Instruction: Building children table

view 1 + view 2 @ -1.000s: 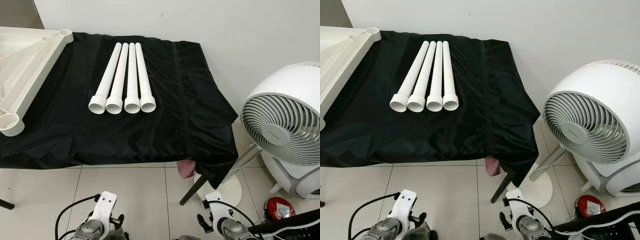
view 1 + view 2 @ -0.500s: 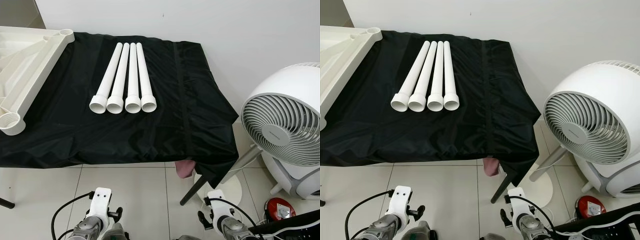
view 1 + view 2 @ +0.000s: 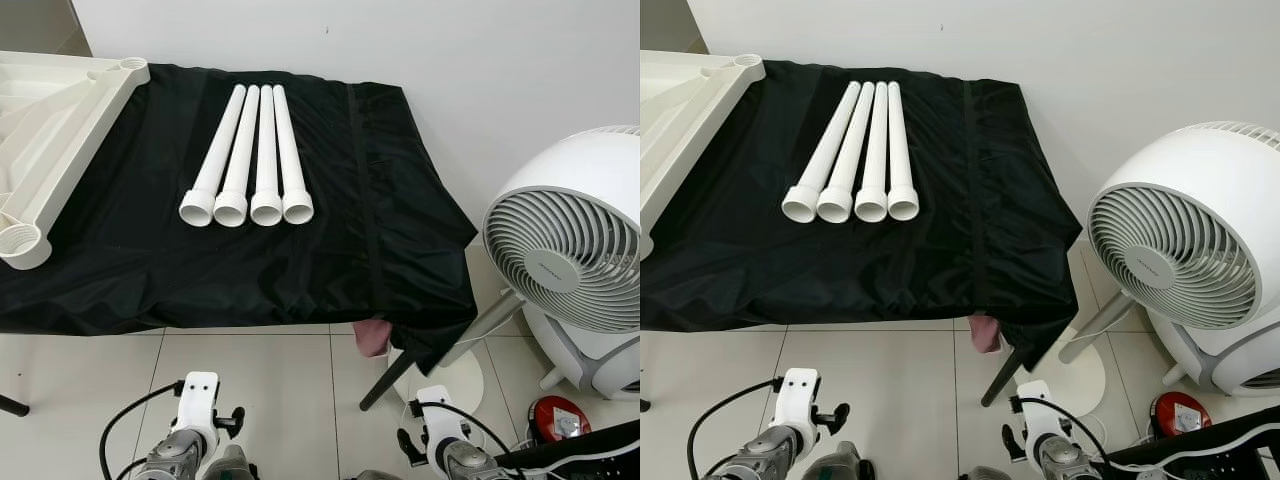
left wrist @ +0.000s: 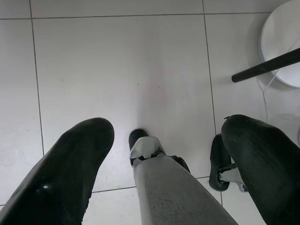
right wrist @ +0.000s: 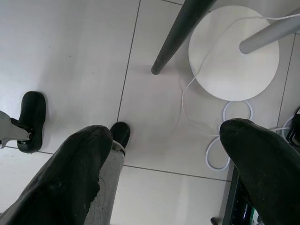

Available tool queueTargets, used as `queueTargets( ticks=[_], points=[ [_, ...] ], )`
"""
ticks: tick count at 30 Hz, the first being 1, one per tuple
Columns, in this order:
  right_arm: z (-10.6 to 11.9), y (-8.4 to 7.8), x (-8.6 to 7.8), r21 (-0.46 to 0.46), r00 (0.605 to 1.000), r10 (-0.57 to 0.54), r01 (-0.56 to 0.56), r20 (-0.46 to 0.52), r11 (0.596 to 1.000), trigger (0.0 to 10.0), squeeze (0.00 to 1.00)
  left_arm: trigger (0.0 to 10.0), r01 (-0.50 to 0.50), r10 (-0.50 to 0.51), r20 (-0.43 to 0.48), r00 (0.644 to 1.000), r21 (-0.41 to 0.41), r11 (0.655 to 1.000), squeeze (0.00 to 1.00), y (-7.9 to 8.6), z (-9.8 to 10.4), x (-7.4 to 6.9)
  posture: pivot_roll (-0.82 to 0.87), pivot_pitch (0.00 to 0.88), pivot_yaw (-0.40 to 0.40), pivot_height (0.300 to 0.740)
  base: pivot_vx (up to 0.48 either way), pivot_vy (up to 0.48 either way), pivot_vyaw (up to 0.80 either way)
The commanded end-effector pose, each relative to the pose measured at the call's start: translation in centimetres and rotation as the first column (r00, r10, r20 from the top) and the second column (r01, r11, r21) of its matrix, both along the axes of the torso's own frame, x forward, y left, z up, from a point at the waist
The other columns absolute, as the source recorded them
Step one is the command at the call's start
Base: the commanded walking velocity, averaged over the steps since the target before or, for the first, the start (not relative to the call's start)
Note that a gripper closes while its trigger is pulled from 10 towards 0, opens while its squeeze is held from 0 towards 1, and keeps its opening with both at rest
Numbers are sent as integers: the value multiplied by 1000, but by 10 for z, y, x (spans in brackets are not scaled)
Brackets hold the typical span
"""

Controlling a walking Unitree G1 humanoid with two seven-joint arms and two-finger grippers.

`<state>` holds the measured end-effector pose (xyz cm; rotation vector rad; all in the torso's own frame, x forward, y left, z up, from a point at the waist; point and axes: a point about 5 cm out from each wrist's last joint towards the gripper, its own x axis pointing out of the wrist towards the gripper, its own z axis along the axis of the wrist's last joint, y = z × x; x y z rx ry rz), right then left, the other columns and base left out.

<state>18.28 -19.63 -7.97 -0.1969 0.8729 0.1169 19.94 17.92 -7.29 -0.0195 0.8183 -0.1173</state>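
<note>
Both arms hang low over the tiled floor (image 3: 90, 390). Left gripper (image 4: 164, 154) spread wide, holding nothing; right gripper (image 5: 164, 159) also spread wide, empty. Ahead, a table under a black cloth (image 3: 150, 270). Four white table legs (image 3: 250, 155) lie side by side, touching, mid-cloth, wide ends nearest. Cream tabletop (image 3: 55, 130), underside up, at the cloth's left. White fan (image 3: 570, 260) stands right of the table.

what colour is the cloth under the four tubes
Black cloth; the tubes are white. Clearest in the left eye view.
</note>
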Motion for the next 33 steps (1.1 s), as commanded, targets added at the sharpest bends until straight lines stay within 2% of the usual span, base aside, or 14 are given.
queueTargets(
  ticks=[1, 17, 22, 33],
  points=[
    [-4, 0, -6, 13, 999, -23, 24, -27, 1000, 10000, 0, 10000, -12, 12, -5, 1000, 25, 1000, 0, -1, -1, -1, 130, 0, -59, 740, 0, 0, 0],
    [-4, 3, -7, 6, 1000, -8, 8, -30, 1000, 10000, 0, 10000, -42, 42, -13, 999, 6, 999, 0, 1, -3, -5, 133, 0, -54, 740, 0, 15, 0],
    [-7, 0, -15, 0, 998, -11, 11, -55, 1000, 10000, 0, 10000, -73, 73, -21, 997, 7, 997, 0, 7, -4, -9, 137, 0, -57, 740, 0, 472, 0],
    [-10, 0, -20, -6, 997, -12, 12, -78, 1000, 10000, 0, 10000, -82, 82, -27, 996, 12, 997, 0, 10, -5, -11, 142, 0, -58, 740, 0, 472, 0]
  ],
)
